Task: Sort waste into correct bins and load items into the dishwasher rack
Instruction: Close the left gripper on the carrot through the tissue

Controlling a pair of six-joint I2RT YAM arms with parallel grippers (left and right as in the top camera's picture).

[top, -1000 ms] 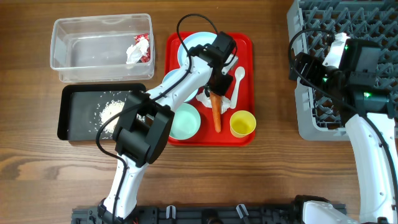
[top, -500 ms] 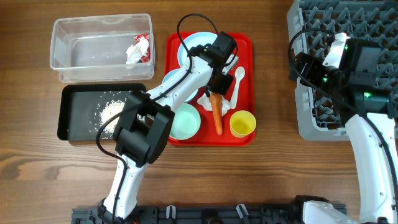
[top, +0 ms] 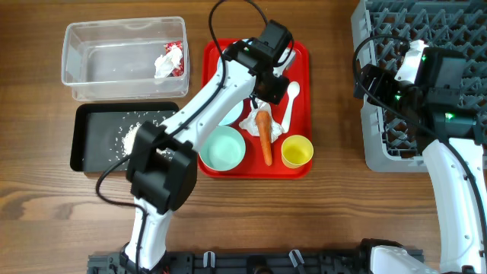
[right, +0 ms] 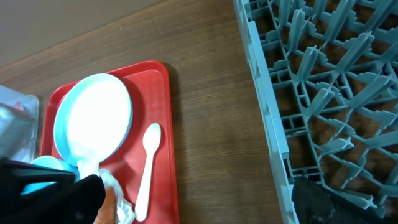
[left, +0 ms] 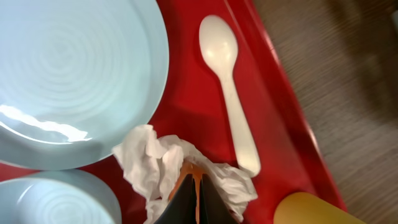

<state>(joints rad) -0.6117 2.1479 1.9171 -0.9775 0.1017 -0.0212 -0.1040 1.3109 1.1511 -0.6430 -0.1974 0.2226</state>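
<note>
1. Orange carrot [top: 264,141] is on the red tray [top: 299,55], thick end against the crumpled white tissue [left: 149,158].
2. Left claw [left: 196,198] is shut and empty above the carrot's thick end, with orange showing between the dark fingers.
3. Same tray: white plastic spoon [left: 227,87] just right of the tissue, light blue plate [left: 62,62] at the far side. Pale blue bowl [left: 50,199] is beside the plate, mint bowl [top: 226,148] left of the carrot, yellow cup [top: 297,151] right of its thin end.
4. Left of the tray: clear tub [top: 76,76] with the red wrapper [top: 176,55] at its right end. Black tray [top: 91,141] in front of it holds scattered rice-like grains [top: 135,133].
5. Right claw [right: 196,186] is spread wide, grasping nothing, by the left edge of the grey rack [top: 411,23].
6. Rack sits at the far right of the worktop [top: 342,213], pegs upright.
7. Worktop is brown wood grain, matte. Right wrist view shows a plain grey-brown strip past its far edge; floor or wall, can't tell.
</note>
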